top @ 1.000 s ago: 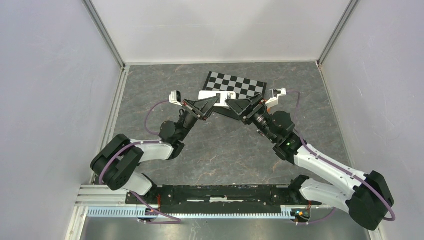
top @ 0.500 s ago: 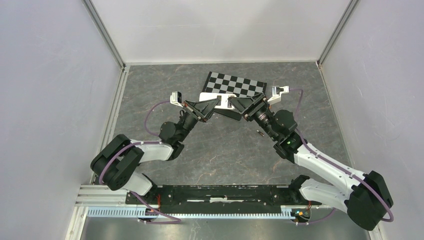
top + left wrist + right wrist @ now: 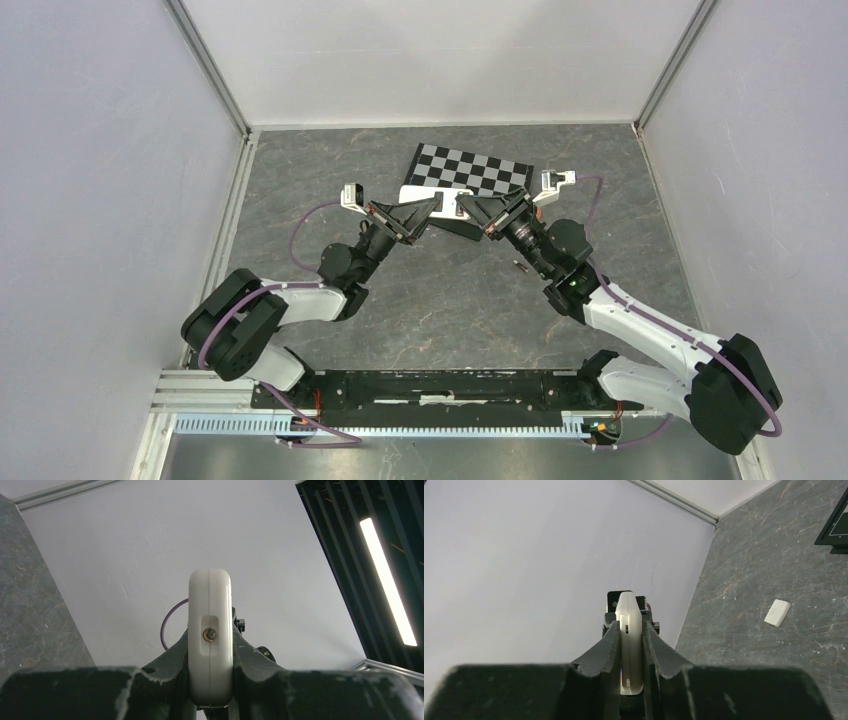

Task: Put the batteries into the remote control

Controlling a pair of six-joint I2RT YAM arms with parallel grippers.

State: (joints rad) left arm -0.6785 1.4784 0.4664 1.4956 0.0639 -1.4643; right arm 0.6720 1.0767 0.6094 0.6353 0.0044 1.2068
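Observation:
The remote control [image 3: 447, 193] is a white slim bar held in the air in front of the checkerboard, its middle in my left gripper and one end in my right. My left gripper [image 3: 430, 204] is shut on the middle. In the left wrist view one end [image 3: 210, 630] faces the camera edge-up, with a small round emitter in it and the fingers [image 3: 176, 655] pressed on both sides. My right gripper [image 3: 466, 207] is shut on the other end [image 3: 629, 645], its fingers [image 3: 610, 647] tight against both faces. A tiny slim dark thing [image 3: 520, 266] lies by my right wrist and looks like one of the batteries.
A black-and-white checkerboard [image 3: 480, 168] lies at the back of the grey stone-patterned table. A small white flat piece [image 3: 777, 612] lies on the table in the right wrist view. A dark flat shape [image 3: 455, 229] lies under the grippers. White walls close in on three sides.
My right gripper has moved a little toward the left gripper and has shut on the free end of the remote control. The left gripper has kept its hold and has not moved.

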